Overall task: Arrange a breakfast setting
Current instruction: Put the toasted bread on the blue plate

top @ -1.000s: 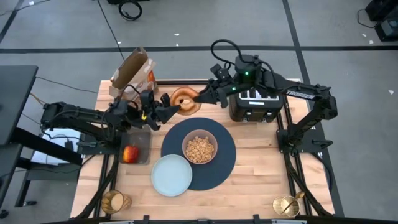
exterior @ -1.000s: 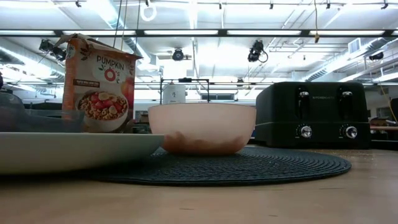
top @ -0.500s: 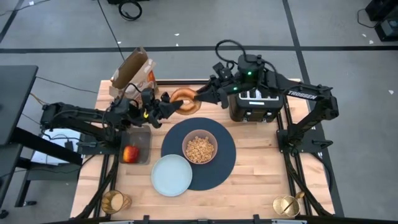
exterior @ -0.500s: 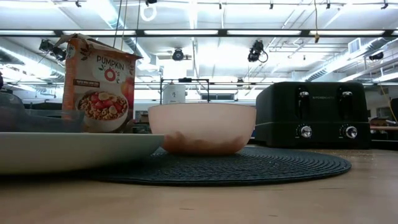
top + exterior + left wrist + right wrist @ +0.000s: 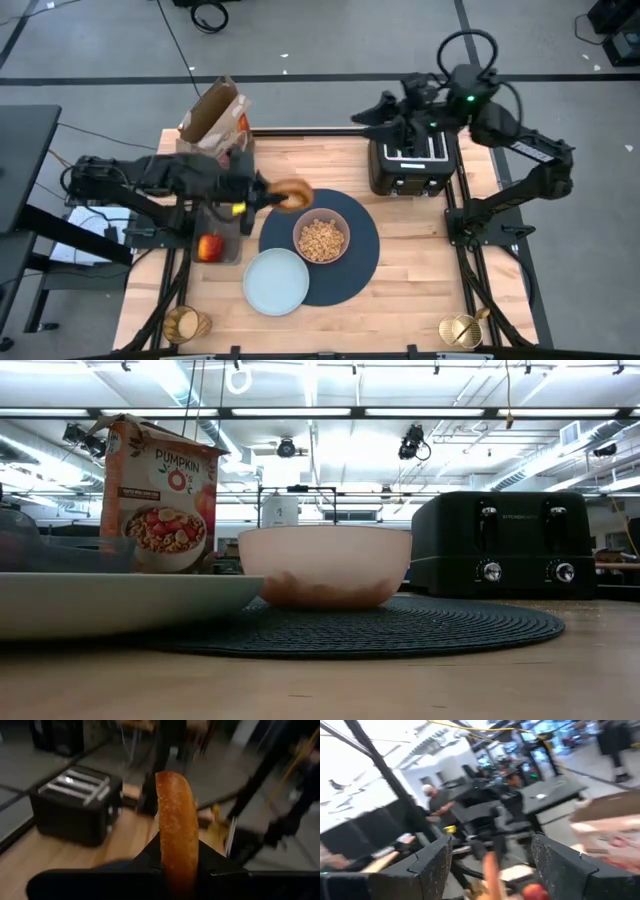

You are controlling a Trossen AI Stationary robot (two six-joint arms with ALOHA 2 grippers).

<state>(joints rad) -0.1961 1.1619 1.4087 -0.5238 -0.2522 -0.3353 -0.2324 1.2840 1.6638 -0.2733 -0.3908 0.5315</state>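
Observation:
My left gripper [image 5: 278,196] is shut on the golden bagel [image 5: 292,195], over the far-left rim of the round navy placemat [image 5: 355,272]. On the mat stands the pink bowl [image 5: 320,238] with cereal in it. The pale blue plate [image 5: 277,281] overlaps the mat's near-left edge. A red apple [image 5: 210,247] lies in a clear container at the left. An amber cup [image 5: 183,323] stands at the near-left corner. My right gripper [image 5: 358,117] hangs open over the far-left side of the black toaster [image 5: 415,165], with nothing between its fingers [image 5: 434,865]. My left gripper pinches the bagel's rim section nearest the arm [image 5: 177,851] between its two fingers [image 5: 150,856], one on each broad face. The fingers come about level from the table's left. The bagel stands on edge, sticking out past the fingertips, lifted above the table.
A cereal box [image 5: 213,115] stands at the far-left corner, just behind my left arm. A gold item [image 5: 460,329] lies at the near-right corner. Bare wood shows to the right of the placemat. People and benches show in the room beyond the table in the right wrist view.
My right gripper has let go of the bagel and drawn back up and toward the far right, over the toaster. My left gripper has taken hold of the bagel and carried it toward the near edge, over the placemat's rim.

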